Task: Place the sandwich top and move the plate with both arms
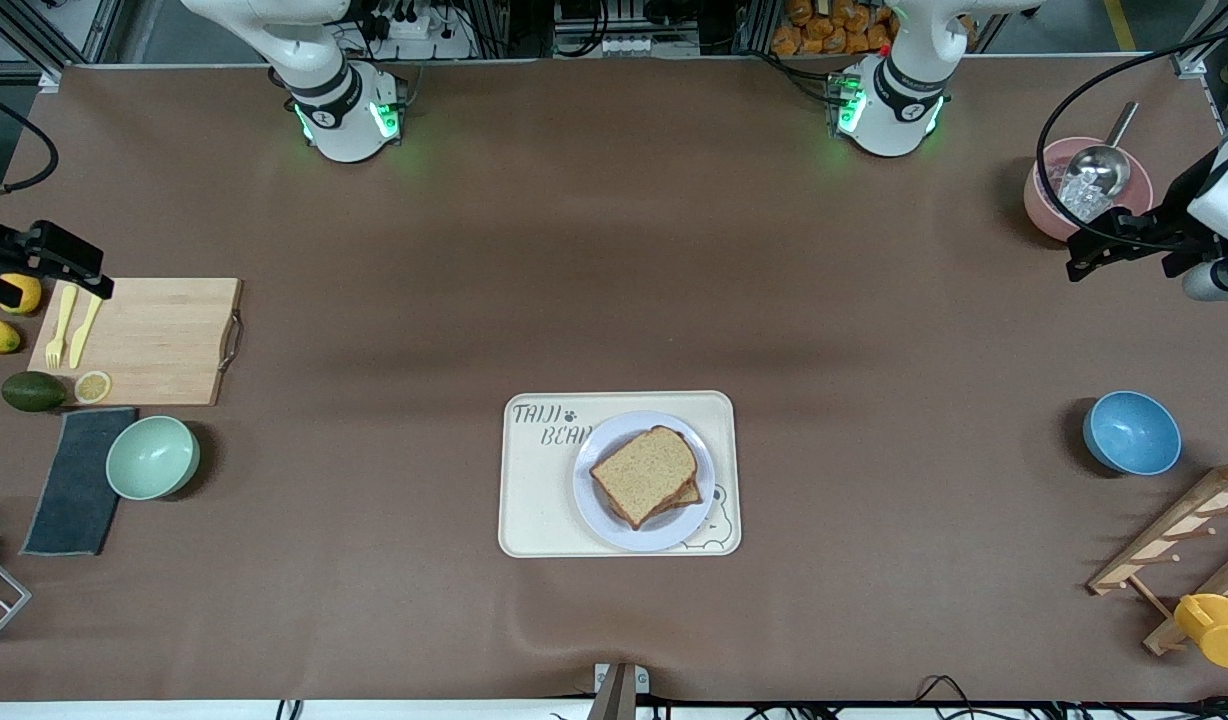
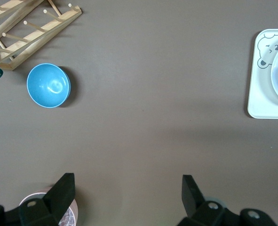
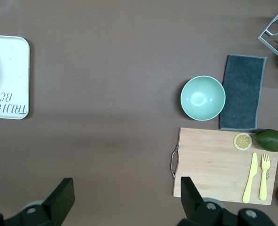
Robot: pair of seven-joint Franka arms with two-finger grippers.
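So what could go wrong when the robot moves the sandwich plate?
The sandwich top lies skewed on the slice under it, so a tilt of the plate might slide it off. The plate sits on the tray, whose raised edge may get in the way. Both grippers, left and right, wait open at the table ends.

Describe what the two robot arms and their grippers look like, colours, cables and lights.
Both arms are white and jointed, with rounded white bases ringed in black and lit by green lights. The left arm and the right arm look the same. Each ends in a black two-finger gripper: the left gripper and the right gripper have blocky black fingers. A black cable loops along the left arm near its gripper.
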